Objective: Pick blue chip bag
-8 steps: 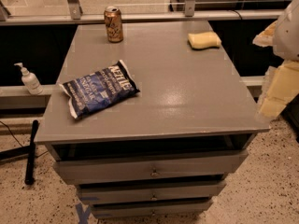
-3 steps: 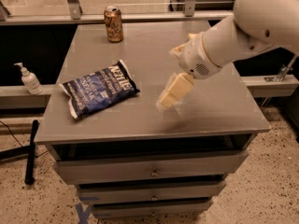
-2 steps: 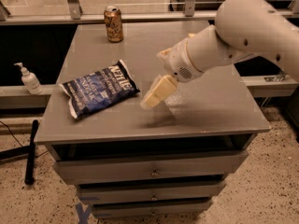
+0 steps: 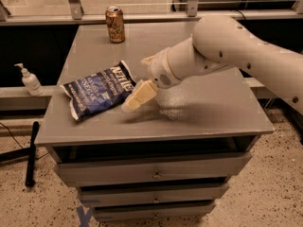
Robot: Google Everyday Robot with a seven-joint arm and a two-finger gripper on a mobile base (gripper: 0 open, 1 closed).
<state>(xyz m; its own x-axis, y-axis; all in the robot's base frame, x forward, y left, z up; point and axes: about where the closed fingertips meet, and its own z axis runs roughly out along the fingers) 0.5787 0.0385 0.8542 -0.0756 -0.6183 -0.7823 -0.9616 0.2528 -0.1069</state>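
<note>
Blue chip bag (image 4: pixel 99 94), dark crinkly foil, lies flat on the left side of the grey metal cabinet top (image 4: pixel 218 109). The cream gripper (image 4: pixel 138 96) is low at its right edge; whether it is spread or closed does not show.

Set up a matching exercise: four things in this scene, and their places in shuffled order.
Things:
1. blue chip bag
2. can
3. gripper
4. pump bottle

Places:
A. on the ledge left of the cabinet
B. at the bag's right edge, over the tabletop
C. tabletop, back edge
D. tabletop, front left

Pairs: 1-D, 2-C, 3-B, 4-A.
</note>
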